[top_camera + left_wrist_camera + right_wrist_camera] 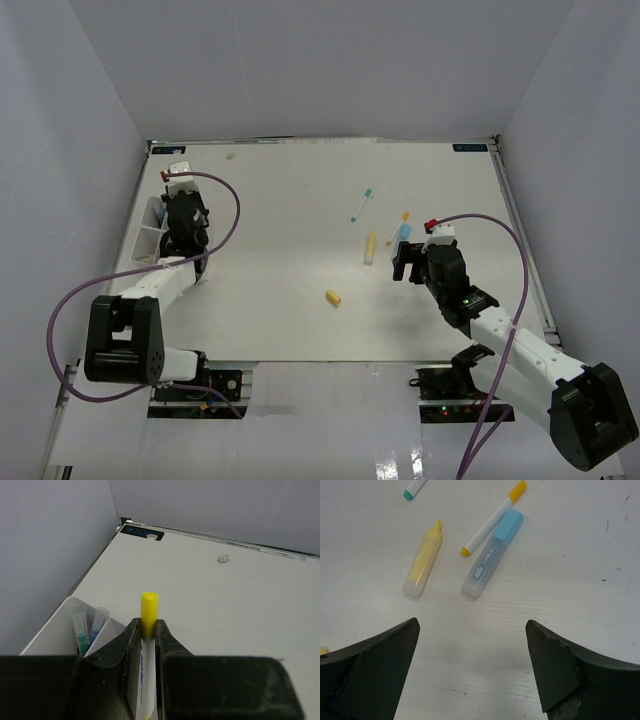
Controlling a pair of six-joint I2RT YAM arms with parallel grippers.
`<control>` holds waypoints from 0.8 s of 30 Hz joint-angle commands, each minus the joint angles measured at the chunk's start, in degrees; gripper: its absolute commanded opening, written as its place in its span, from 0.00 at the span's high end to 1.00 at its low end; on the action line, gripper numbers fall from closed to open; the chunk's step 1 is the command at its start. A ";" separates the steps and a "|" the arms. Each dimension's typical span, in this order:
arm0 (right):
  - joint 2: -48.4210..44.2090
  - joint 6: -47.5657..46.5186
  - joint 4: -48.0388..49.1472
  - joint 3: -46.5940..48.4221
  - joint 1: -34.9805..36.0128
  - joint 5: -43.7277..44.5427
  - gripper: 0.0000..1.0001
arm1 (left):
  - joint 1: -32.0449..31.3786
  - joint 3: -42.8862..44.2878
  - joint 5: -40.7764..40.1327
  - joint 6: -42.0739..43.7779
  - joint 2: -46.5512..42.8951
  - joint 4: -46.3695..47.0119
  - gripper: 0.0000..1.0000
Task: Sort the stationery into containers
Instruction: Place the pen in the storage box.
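Sorting partly done, by my reckoning. At least three pieces are in the white tray (60, 622) at the table's (280, 220) left edge, and another is in hand beside it.

- Left gripper (148, 630): jaws pressed together on a yellow-capped marker (149, 607), held upright at the tray's near wall. I cannot tell which compartment it is over.
- Tray: the far compartment holds a teal pen (80, 632) and a blue-capped pen (98, 621), both leaning. The near compartment has something yellowish in it.
- Right gripper (471, 630): fingers spread wide, holding nothing, hanging over the loose cluster at mid-right.
- Loose on the table: a yellow highlighter (422, 560), a blue-capped marker (492, 555), a yellow-capped pen (495, 517) touching the marker's cap, and a teal-tipped pen (414, 488) farther off. A yellow eraser piece (333, 297) lies apart, nearer the arms.

At least five pieces are left to sort, all well away from the tray.
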 commanded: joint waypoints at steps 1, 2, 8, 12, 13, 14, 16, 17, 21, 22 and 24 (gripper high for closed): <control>-0.51 0.53 2.86 -0.41 -0.19 0.37 0.07 | 0.47 -1.02 3.86 -0.12 1.77 5.34 0.95; -0.42 0.44 2.86 -0.41 -0.27 0.28 0.07 | 0.38 -1.28 3.77 -0.03 2.39 5.87 0.92; -0.16 0.35 3.12 -0.50 -0.36 0.11 0.07 | 0.65 -3.40 3.42 0.59 6.51 8.95 0.81; -0.42 0.18 3.12 -0.58 -0.27 0.11 0.07 | 0.73 -3.83 2.36 0.15 8.72 8.78 0.73; -0.60 0.27 3.12 -0.58 -0.36 0.11 0.07 | 0.82 -4.01 2.36 0.06 8.81 8.78 0.71; -0.60 0.18 3.12 -0.58 -0.28 0.11 0.07 | 0.74 -4.27 2.10 -0.03 9.07 8.78 0.68; -0.69 0.00 3.21 -0.50 -0.27 -0.24 0.07 | 0.73 -4.28 2.01 -0.38 8.55 7.99 0.57; -0.51 -0.35 3.30 -0.41 -0.36 -0.59 0.07 | 0.82 -4.19 2.71 -0.38 7.59 7.20 0.52; -0.68 -1.75 2.86 0.91 -0.27 -1.21 0.06 | 0.73 -2.96 4.12 -2.40 4.69 4.13 0.27; -0.69 -2.02 2.25 1.87 -0.36 -1.21 0.05 | 0.65 -2.35 4.47 -3.01 4.16 2.12 0.18; -0.69 -2.46 1.19 3.28 -0.27 -1.04 0.05 | 0.30 -0.25 4.99 -3.37 2.75 -0.35 0.11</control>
